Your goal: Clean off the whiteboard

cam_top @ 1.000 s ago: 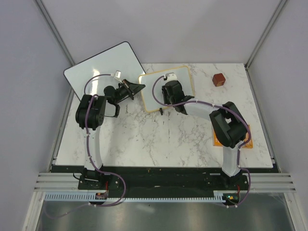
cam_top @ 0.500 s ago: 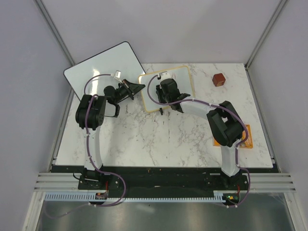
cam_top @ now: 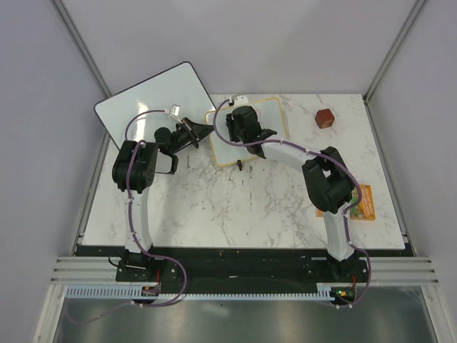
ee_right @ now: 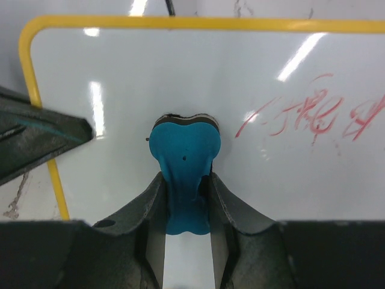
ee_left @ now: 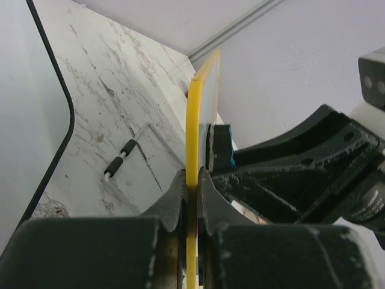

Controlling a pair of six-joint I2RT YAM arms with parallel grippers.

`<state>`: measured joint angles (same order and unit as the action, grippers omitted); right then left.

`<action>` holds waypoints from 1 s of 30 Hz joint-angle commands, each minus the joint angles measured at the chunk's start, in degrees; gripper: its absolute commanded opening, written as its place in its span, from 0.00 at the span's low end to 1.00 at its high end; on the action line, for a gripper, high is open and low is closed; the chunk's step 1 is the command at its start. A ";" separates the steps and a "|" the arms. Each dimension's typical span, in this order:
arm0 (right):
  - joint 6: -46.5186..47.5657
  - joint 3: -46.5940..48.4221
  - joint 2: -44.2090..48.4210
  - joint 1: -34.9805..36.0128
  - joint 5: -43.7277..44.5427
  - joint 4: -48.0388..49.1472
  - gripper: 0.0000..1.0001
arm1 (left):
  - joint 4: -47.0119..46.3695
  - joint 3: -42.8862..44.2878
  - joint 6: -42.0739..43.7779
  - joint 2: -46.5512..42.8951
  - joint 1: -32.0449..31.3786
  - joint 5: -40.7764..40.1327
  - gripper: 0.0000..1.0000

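- A larger black-edged white board (cam_top: 150, 100) is seen far left, overhanging the worktop (cam_top: 235, 207) corner.
- The left pincer (ee_left: 191, 192) is clamped on the left frame edge of the whiteboard (cam_top: 274, 114), which is set at the far middle of the worktop.
- A blue eraser (ee_right: 183, 159) is gripped by the right pincer (ee_right: 185, 201) against the board face, with red writing (ee_right: 313, 111) beside it.
- A brown-red cube (cam_top: 325, 118) is placed well apart, far right.
- An orange card (cam_top: 363, 204) is partly covered by the right arm.
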<state>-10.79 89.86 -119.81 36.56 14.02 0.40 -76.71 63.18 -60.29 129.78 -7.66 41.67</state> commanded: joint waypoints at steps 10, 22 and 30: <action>-3.36 1.89 -4.64 -9.31 3.46 -4.27 0.00 | -4.50 0.19 0.44 0.30 -1.83 4.56 0.02; -7.41 -6.54 -0.43 -16.25 6.63 -2.69 0.00 | -4.68 0.10 0.44 0.30 -1.74 4.47 0.02; -5.21 -6.72 -0.25 -15.03 -0.31 -0.76 0.00 | -5.03 0.28 0.26 0.39 -1.83 4.56 0.02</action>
<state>-17.56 85.01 -117.67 18.68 18.39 2.74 -76.47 63.18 -60.69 129.78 -8.25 41.08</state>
